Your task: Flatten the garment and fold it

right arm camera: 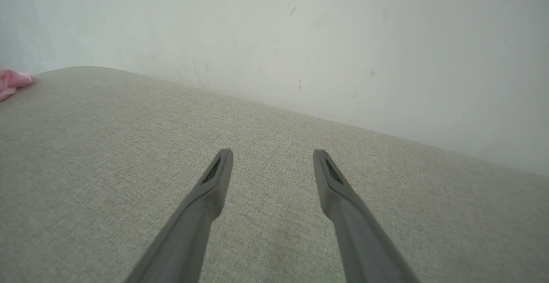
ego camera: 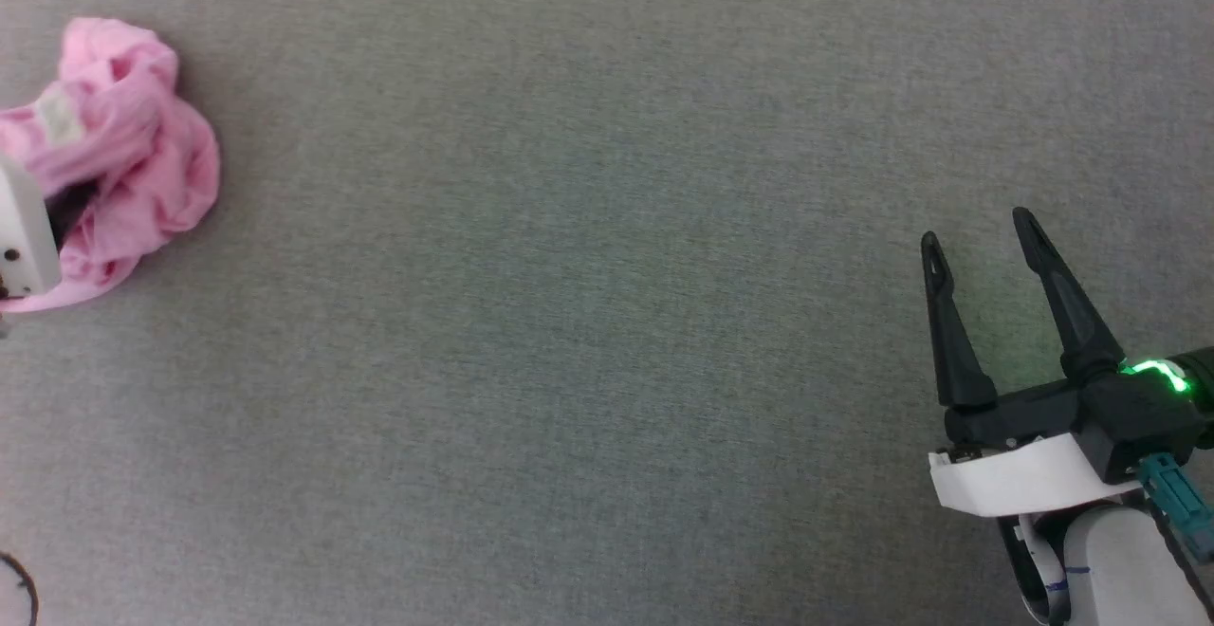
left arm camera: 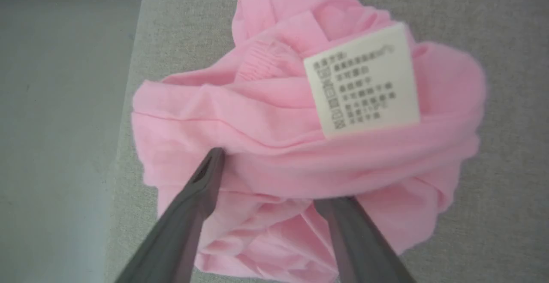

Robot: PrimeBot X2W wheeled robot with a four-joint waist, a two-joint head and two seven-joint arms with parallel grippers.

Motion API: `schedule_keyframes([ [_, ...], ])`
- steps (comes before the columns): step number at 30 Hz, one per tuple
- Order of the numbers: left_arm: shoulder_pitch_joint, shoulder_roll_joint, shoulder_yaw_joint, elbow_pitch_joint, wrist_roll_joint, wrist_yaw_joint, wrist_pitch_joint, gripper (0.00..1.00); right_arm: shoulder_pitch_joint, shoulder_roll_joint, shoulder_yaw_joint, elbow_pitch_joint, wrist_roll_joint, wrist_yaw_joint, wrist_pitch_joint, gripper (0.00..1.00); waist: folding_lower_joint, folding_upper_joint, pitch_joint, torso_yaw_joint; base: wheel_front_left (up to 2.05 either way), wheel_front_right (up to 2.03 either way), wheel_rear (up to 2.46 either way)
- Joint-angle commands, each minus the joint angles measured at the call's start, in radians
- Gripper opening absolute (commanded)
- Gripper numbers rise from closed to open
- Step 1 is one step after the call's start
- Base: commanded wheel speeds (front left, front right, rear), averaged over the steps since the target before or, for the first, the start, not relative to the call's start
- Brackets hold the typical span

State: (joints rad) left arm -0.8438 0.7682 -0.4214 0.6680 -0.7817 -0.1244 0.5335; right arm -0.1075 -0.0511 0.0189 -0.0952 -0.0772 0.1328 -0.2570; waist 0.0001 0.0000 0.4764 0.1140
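So, head view: crumpled pink jersey shorts (ego camera: 123, 152) sit at the far left of the grey woven-cloth table (ego camera: 569, 322). A pale part of the left arm (ego camera: 24, 228) overlaps their left side. Right hand (ego camera: 976, 226) is at the near right, well apart from the shorts, fingers spread wide, nothing between them.

Left wrist view: left hand (left arm camera: 276, 176) is at the shorts (left arm camera: 266, 115), fingers spread wide and not clamped. One fingertip (left arm camera: 214, 158) lies against the cloth; the other is hidden under a fold. White printed care label (left arm camera: 364, 81) faces up. Shorts lie near the table edge.

Right wrist view: right hand (right arm camera: 272, 152) is wide open over bare table (right arm camera: 107, 167), with a pale wall (right arm camera: 300, 38) beyond. A pink sliver of the shorts (right arm camera: 10, 81) shows at the left edge.
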Motion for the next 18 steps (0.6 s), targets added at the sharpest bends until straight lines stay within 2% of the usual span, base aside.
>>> schedule_keyframes([
  [1, -0.005, 0.002, -0.006, 0.011, -0.013, -0.006, 0.008, 1.0, -0.019, 0.001, 0.001, -0.006, 0.007, -0.002, -0.005, 1.0, -0.0001, 0.0, 0.025, -0.028, 0.0, 0.0, 0.0],
  [2, -0.002, 0.0, -0.015, 0.024, -0.032, -0.006, 0.018, 1.0, -0.019, 0.001, 0.001, -0.006, 0.008, -0.002, -0.005, 1.0, -0.0001, 0.0, 0.025, -0.029, 0.0, 0.0, 0.0],
  [3, 0.0, -0.002, -0.022, 0.032, -0.047, -0.006, 0.021, 0.42, -0.018, 0.001, -0.001, -0.005, 0.009, -0.002, -0.005, 1.0, -0.0001, 0.0, 0.023, -0.03, 0.0, 0.0, 0.0],
  [4, 0.002, -0.003, -0.029, 0.037, -0.059, -0.006, 0.015, 0.0, -0.017, 0.001, -0.003, -0.003, 0.01, -0.002, -0.005, 1.0, -0.0001, 0.0, 0.02, -0.029, 0.0, 0.0, 0.0],
  [11, 0.002, 0.018, -0.079, 0.038, -0.096, -0.006, -0.11, 0.0, -0.011, 0.001, -0.007, 0.019, 0.02, -0.002, -0.005, 1.0, -0.0001, 0.0, -0.056, -0.01, 0.0, 0.0, 0.0],
  [18, -0.037, 0.058, -0.085, 0.017, -0.096, -0.006, -0.349, 0.0, 0.01, 0.001, -0.01, 0.056, 0.05, -0.002, -0.005, 1.0, -0.0001, 0.0, -0.192, 0.004, 0.0, 0.0, 0.0],
])
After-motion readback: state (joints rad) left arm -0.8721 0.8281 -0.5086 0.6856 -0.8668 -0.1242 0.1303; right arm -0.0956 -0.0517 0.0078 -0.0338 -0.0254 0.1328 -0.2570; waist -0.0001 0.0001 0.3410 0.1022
